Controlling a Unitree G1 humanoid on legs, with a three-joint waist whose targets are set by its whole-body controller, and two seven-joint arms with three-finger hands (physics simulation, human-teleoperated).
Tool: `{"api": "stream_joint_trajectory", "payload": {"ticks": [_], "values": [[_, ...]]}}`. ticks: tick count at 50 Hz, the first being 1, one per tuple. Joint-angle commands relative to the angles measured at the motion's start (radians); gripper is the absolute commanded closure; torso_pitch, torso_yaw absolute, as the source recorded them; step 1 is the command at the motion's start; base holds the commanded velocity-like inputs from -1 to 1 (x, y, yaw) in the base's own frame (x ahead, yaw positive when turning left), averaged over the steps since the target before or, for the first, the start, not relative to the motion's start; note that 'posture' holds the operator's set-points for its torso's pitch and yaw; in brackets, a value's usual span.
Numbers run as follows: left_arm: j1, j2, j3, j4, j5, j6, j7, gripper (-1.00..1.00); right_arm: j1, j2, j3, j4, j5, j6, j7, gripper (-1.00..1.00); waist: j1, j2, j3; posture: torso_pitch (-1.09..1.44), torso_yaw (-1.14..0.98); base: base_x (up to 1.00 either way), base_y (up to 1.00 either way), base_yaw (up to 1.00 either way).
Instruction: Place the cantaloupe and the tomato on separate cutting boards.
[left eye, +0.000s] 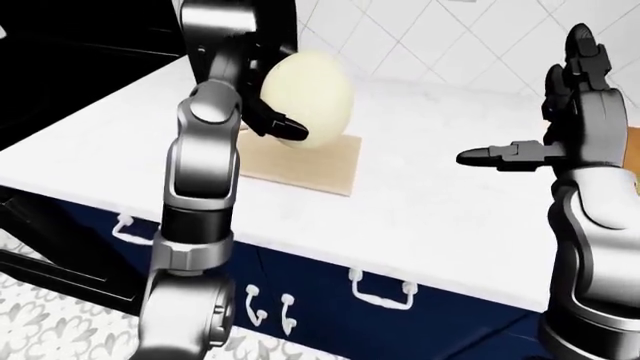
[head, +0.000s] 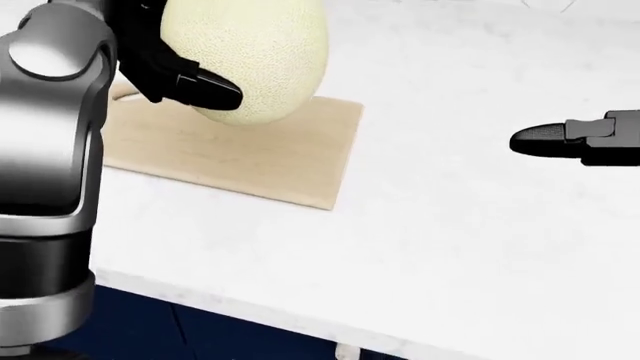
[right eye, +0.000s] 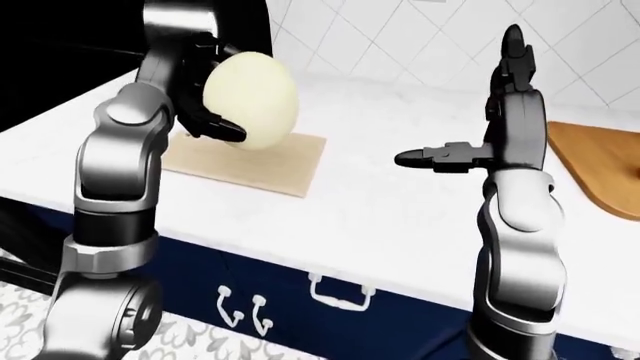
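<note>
My left hand is shut on the pale yellow cantaloupe and holds it just above a light wooden cutting board on the white counter. In the head view the cantaloupe hangs over the board. My right hand is open and empty, fingers spread, one pointing up and one pointing left, above the counter's middle. A second, darker wooden cutting board lies at the right edge of the right-eye view. The tomato is not in view.
The white counter has dark blue drawers with white handles below. A white tiled wall runs behind it. A black appliance stands at the left. The floor is patterned.
</note>
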Motion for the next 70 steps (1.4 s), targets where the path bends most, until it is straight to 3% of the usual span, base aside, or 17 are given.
{"api": "stream_joint_trajectory", "payload": {"ticks": [1, 8, 22, 42, 46, 56, 59, 70], "values": [[-0.037, 0.01, 0.011, -0.01, -0.001, -0.049, 0.018, 1.0, -0.028, -0.015, -0.011, -0.029, -0.003, -0.028, -0.005, -1.0, 0.001, -0.004, -0.026, 0.0, 0.0, 0.0, 0.0, 0.0], [-0.05, 0.026, 0.029, 0.15, -0.033, -0.158, 0.073, 1.0, -0.026, -0.012, -0.008, -0.021, -0.006, -0.036, -0.007, -1.0, 0.001, -0.003, -0.029, 0.0, 0.0, 0.0, 0.0, 0.0], [-0.075, 0.042, 0.031, 0.316, -0.051, -0.257, 0.126, 1.0, -0.013, 0.012, 0.01, -0.016, -0.016, -0.055, -0.011, -1.0, -0.001, 0.0, -0.038, 0.0, 0.0, 0.0, 0.0, 0.0], [-0.088, 0.049, 0.031, 0.431, -0.067, -0.33, 0.167, 1.0, -0.029, 0.021, 0.02, -0.021, -0.025, -0.041, -0.008, -1.0, -0.001, 0.005, -0.048, 0.0, 0.0, 0.0, 0.0, 0.0], [-0.085, 0.049, 0.031, 0.433, -0.067, -0.334, 0.166, 0.78, -0.025, 0.022, 0.02, -0.016, -0.025, -0.048, -0.009, -1.0, -0.002, 0.006, -0.049, 0.0, 0.0, 0.0, 0.0, 0.0], [-0.077, 0.047, 0.026, 0.383, -0.059, -0.301, 0.152, 0.55, -0.025, 0.021, 0.018, -0.013, -0.022, -0.049, -0.009, -1.0, -0.003, 0.008, -0.05, 0.0, 0.0, 0.0, 0.0, 0.0], [-0.066, 0.048, 0.025, 0.36, -0.053, -0.294, 0.145, 0.34, -0.026, 0.02, 0.017, -0.015, -0.021, -0.046, -0.009, -1.0, -0.004, 0.008, -0.048, 0.0, 0.0, 0.0, 0.0, 0.0], [-0.043, 0.042, 0.026, 0.33, -0.043, -0.288, 0.134, 0.11, -0.021, 0.023, 0.02, -0.012, -0.023, -0.051, -0.01, -1.0, -0.004, 0.008, -0.047, 0.0, 0.0, 0.0, 0.0, 0.0]]}}
